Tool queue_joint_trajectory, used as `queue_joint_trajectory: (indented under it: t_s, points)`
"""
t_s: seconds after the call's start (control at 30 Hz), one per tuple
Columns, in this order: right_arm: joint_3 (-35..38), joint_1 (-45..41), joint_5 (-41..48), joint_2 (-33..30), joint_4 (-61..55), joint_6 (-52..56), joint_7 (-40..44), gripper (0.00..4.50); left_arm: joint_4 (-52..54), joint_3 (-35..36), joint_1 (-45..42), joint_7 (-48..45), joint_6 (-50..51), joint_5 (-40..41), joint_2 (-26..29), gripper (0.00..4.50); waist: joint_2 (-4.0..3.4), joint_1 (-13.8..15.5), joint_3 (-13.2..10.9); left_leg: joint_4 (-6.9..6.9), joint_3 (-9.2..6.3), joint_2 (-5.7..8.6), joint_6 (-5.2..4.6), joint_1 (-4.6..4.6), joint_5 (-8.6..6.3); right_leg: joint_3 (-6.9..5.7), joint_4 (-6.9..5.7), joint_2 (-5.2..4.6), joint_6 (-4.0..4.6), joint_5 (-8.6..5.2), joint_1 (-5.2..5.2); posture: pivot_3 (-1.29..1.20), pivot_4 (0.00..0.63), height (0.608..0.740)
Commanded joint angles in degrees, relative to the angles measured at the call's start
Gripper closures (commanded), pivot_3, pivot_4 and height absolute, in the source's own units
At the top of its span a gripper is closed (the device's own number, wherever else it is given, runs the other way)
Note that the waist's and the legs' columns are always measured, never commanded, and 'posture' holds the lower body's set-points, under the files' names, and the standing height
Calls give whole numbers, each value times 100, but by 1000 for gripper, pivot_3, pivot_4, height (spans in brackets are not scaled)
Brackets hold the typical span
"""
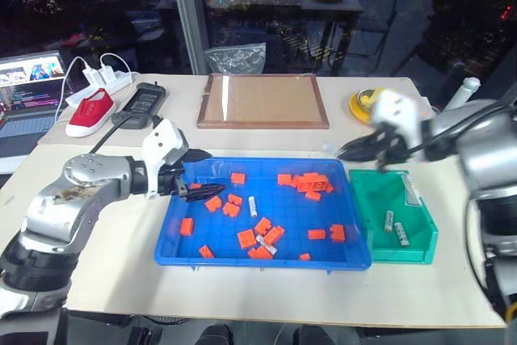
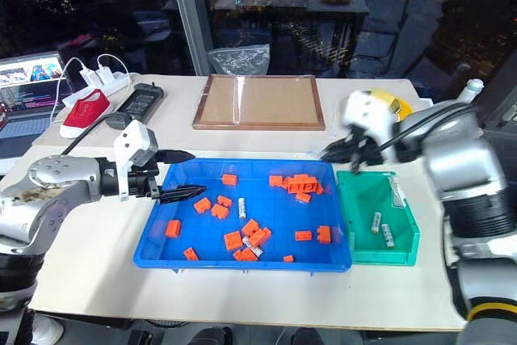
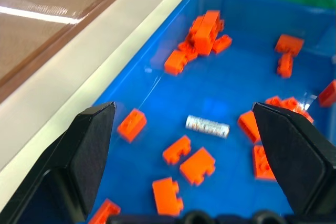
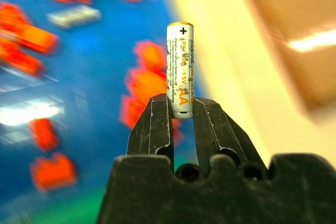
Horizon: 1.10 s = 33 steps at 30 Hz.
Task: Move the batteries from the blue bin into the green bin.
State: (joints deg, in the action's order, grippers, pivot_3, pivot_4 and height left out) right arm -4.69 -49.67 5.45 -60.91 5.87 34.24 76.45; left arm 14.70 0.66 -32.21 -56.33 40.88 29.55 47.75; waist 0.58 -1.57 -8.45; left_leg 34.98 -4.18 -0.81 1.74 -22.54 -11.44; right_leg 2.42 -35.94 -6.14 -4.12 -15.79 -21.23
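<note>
The blue bin (image 1: 258,262) lies mid-table, strewn with orange blocks (image 1: 305,183) and two batteries (image 1: 253,206) (image 1: 264,244). My left gripper (image 1: 203,173) hovers open over the bin's left end, and its wrist view shows one battery (image 3: 207,126) lying ahead between the spread fingers (image 3: 89,145). My right gripper (image 1: 349,153) is raised near the blue bin's far right corner, beside the green bin (image 1: 404,252). It is shut on an AA battery (image 4: 180,61) that stands upright between the fingertips. Two batteries (image 1: 388,220) (image 1: 401,234) lie in the green bin.
A wooden-framed brown board (image 1: 262,100) lies behind the blue bin, with a yellow plate (image 1: 363,103) to its right. At the back left are a red shoe (image 1: 89,112), a black device (image 1: 141,103), a power strip (image 1: 105,82) and a laptop (image 1: 28,94).
</note>
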Motion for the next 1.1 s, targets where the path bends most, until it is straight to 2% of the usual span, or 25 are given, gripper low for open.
queue_joint_trajectory:
  t_s: [0.03,0.13,0.23,0.5,0.57,0.73,0.87,0.9,1.1]
  points:
    - [183,332,-118,-599,125,-203,104,4245,-157,-73,-302,-187,-245,-38,-68,0,0,-17,0,0,0,-1,0,0,0,0,4,0,0,0,-1,0,150,740]
    - [218,1001,-14,-778,-199,15,54,4245,-359,-227,-483,-291,-371,-129,-176,0,0,-90,0,0,3,-1,0,5,0,2,5,0,0,0,-2,0,150,740]
    - [200,1479,27,-624,-474,164,-184,4245,-433,-289,-561,-331,-415,-161,-248,0,0,-132,0,2,3,-2,-1,13,0,3,-1,1,0,0,-1,0,150,740]
    - [-58,1536,-143,-269,-466,171,-565,4245,-386,-277,-501,-369,-413,-216,-206,0,-7,-110,-3,8,6,-1,0,11,0,8,-2,1,-1,0,-1,0,150,740]
    - [-124,1442,-196,-259,-394,127,-602,3225,-357,-261,-477,-362,-400,-222,-201,0,-7,-95,-3,8,6,-1,0,10,0,8,0,1,-1,0,-1,0,150,740]
    - [-207,1132,-288,-321,-296,-4,-566,1563,-299,-201,-437,-336,-358,-207,-177,0,-7,-94,-3,11,6,-1,0,8,0,8,0,0,-1,0,-1,0,150,740]
    - [-382,696,-381,-449,-685,-129,-331,227,-246,-108,-313,-341,-339,-198,-60,0,-10,-106,-4,10,6,-1,0,8,0,8,1,0,-1,0,-3,0,150,740]
    - [-393,557,-263,-372,-864,-10,-239,38,-232,-78,-267,-342,-332,-199,-12,0,-10,-110,-4,9,6,-1,0,8,0,8,0,0,-1,0,-4,0,150,740]
    - [-754,-8,476,598,-1889,696,-14,38,-97,161,34,-346,-285,-165,285,0,-10,-166,-5,5,5,-6,0,15,0,7,-6,3,-1,-1,-4,0,150,740]
